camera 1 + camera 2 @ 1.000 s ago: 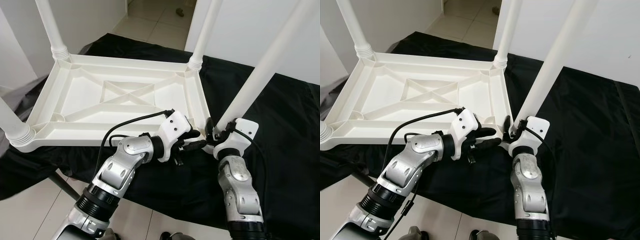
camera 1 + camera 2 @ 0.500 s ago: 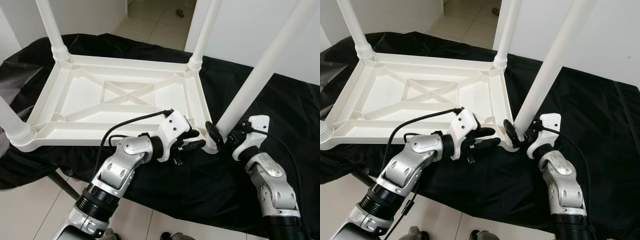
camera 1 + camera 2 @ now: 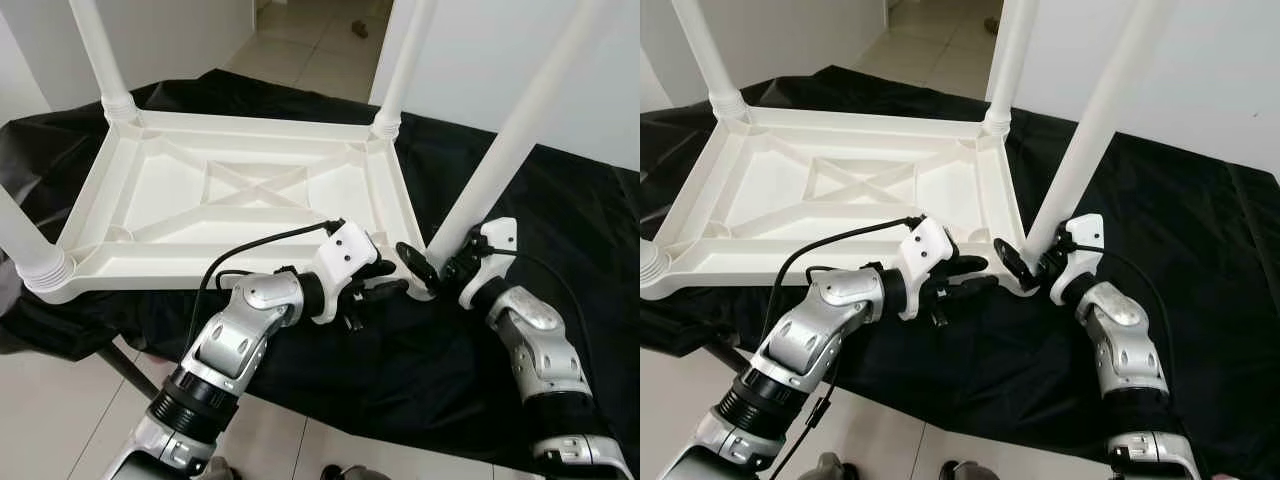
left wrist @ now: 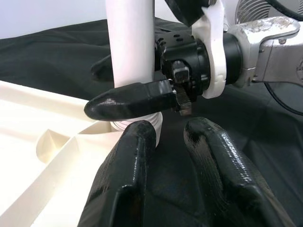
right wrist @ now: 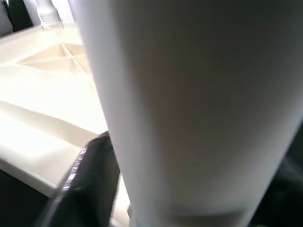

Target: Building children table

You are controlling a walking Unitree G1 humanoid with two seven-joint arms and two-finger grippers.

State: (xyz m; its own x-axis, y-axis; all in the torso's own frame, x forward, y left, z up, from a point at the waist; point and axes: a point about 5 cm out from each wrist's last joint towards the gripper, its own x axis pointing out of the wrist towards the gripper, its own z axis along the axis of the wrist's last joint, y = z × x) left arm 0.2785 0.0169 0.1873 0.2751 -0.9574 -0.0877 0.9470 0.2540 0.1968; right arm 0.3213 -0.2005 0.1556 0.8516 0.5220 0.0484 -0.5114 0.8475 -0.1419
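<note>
A white plastic children's table [image 3: 150, 262] lies upside down on a black cloth, its legs pointing up. My right gripper [image 3: 428, 262] is at the base of the near right leg [image 3: 510, 140], shut on it, one finger [image 4: 128, 101] across the front and the other behind. That leg [image 5: 189, 94] stands in the corner socket. My left gripper [image 3: 385, 281] hovers just left of the same corner, over the cloth, with its fingers [image 4: 137, 156] a little apart and nothing between them.
Three more legs stand up: far left [image 3: 100, 50], far right [image 3: 405, 60], near left [image 3: 25, 245]. The black cloth [image 3: 560, 210] drapes over the support and ends close to my body, with pale tiled floor [image 3: 60, 420] below. A white wall rises behind on the right.
My right forearm has swung out to the right and the wrist has turned around the near right leg while staying on it. The left arm has held still.
</note>
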